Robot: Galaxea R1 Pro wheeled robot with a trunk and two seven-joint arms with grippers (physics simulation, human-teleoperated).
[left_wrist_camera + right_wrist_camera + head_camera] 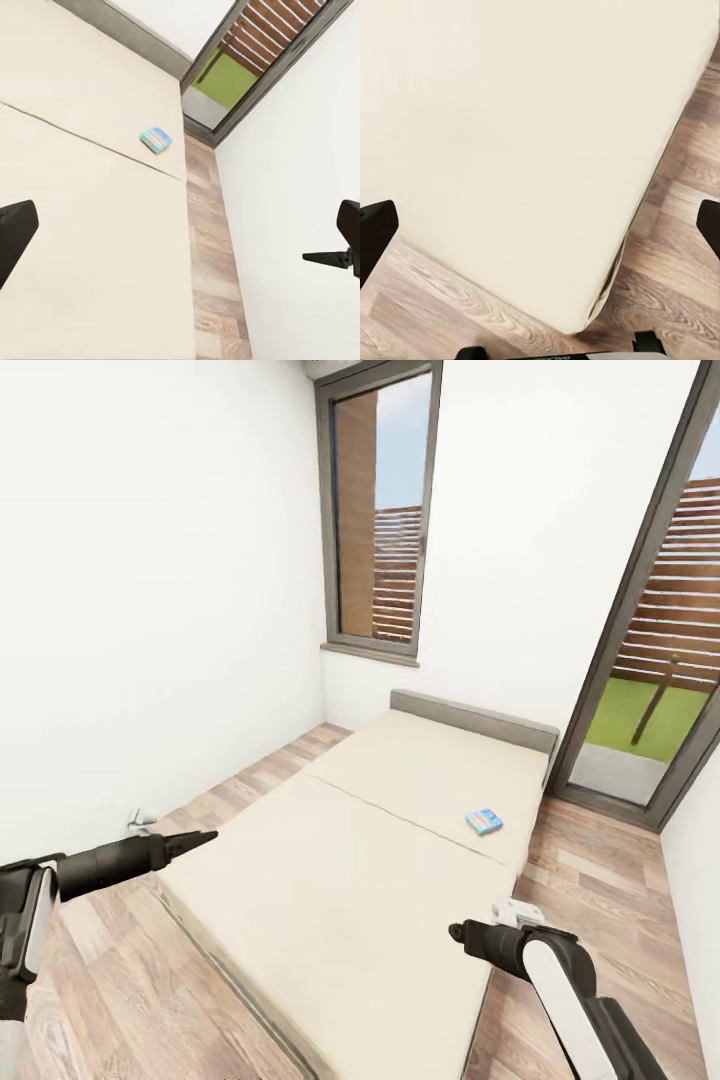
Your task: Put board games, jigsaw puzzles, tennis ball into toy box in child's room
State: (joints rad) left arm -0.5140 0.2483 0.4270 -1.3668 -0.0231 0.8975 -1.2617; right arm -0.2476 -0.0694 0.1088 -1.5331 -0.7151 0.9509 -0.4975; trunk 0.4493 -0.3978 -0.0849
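Bright, even daylight fills the room, matching the sunlit window (380,510) and glass door (655,670). White walls (150,610) look almost washed out. Shadows are faint, only a thin one under the bed (330,880) edge. Straight frames lean outward near the picture edges.

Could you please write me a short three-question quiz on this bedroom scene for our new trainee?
1. True or false: the small blue board game lies on the bed near the edge that faces the glass door.
2. Multiple choice: what is the left gripper holding? A) the blue board game B) a yellow ball C) nothing
3. Fill in: the floor beside the bed is made of ____ planks.

Key:
1. True; the box sits on the cream cover towards the grey headboard, on the door side.
2. C; in the left wrist view both fingers stand wide apart with nothing between them.
3. Wood.
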